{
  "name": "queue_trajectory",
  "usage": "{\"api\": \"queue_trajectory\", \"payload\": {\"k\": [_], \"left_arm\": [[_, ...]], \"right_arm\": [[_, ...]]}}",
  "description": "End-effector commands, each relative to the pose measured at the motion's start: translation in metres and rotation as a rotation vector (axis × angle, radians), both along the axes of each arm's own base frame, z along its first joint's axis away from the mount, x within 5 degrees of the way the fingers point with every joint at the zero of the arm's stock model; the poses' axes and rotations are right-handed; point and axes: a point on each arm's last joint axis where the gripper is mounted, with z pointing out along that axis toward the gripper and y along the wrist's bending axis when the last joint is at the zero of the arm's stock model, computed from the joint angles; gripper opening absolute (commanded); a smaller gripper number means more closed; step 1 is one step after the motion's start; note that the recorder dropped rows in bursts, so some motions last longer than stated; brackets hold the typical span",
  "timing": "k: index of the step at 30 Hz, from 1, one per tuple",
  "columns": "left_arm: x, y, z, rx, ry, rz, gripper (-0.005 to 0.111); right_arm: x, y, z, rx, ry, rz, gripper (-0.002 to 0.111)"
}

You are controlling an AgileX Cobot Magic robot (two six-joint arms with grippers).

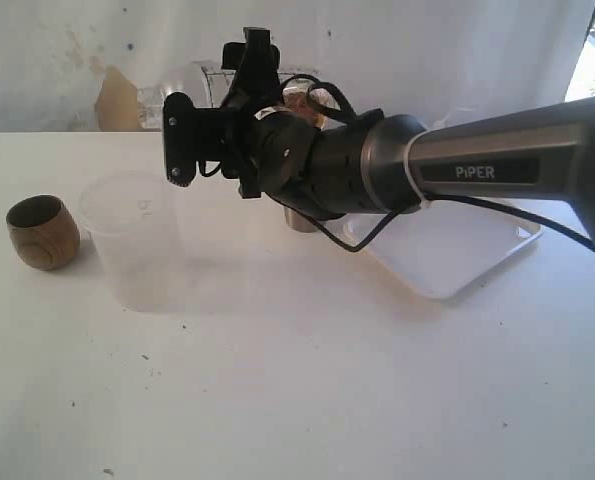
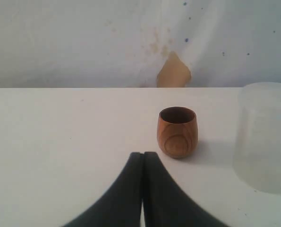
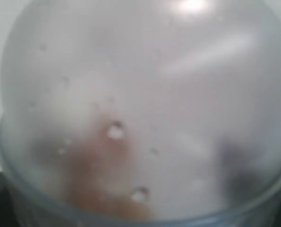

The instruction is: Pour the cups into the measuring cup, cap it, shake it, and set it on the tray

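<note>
Standing on the white table (image 1: pixel 277 400), left to right in the exterior view:

- Wooden cup (image 1: pixel 42 232): small, round, brown, upright, at the far left. The left wrist view shows its dark inside (image 2: pixel 176 131).
- Frosted plastic cup (image 1: pixel 132 240): translucent, upright, just beside the wooden cup and apart from it. It shows at the frame edge of the left wrist view (image 2: pixel 265 137).
- Steel tumbler (image 1: pixel 299 218): only a sliver of its base shows beneath the arm, at the left corner of the tray.
- Tray (image 1: pixel 457 265): white, flat, low-rimmed, lying under and behind the right arm (image 1: pixel 497 160). Its visible part carries nothing.

Off the table:

- Measuring cup (image 1: pixel 192 85): clear, lifted above the table and lying roughly sideways in front of the back wall, over the gap between the frosted cup and the tray. Its rounded end fills the right wrist view (image 3: pixel 140 109), with a brownish smear and small pale specks inside.
- Right gripper (image 1: pixel 249 70): jaws set wide and clamped on the measuring cup. The arm reaches in from the right, across the middle.
- Left gripper (image 2: pixel 142 156): seen in the left wrist view alone. Its black fingers (image 2: pixel 126 189) are pressed together with nothing between them, well above the table and near the wooden cup.
</note>
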Motion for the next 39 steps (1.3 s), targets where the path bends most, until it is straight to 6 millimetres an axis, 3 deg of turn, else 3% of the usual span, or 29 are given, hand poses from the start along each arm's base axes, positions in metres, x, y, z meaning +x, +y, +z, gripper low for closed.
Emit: {"api": "queue_trajectory", "payload": {"k": [1,29,39], "left_arm": [[0.0,0.0,-0.001,0.001,-0.006,0.001,0.0],[0.0,0.0,-0.001,0.001,-0.006,0.001,0.0],[0.0,0.0,-0.001,0.001,-0.006,0.001,0.0]], "right_arm": [[0.001,-0.001,0.022,-0.069,-0.152,0.004,0.0],[-0.001,0.006,0.031,-0.215,-0.314,0.085,0.0],[0.002,0.009,0.021,-0.259,-0.341,0.104,0.0]]}}
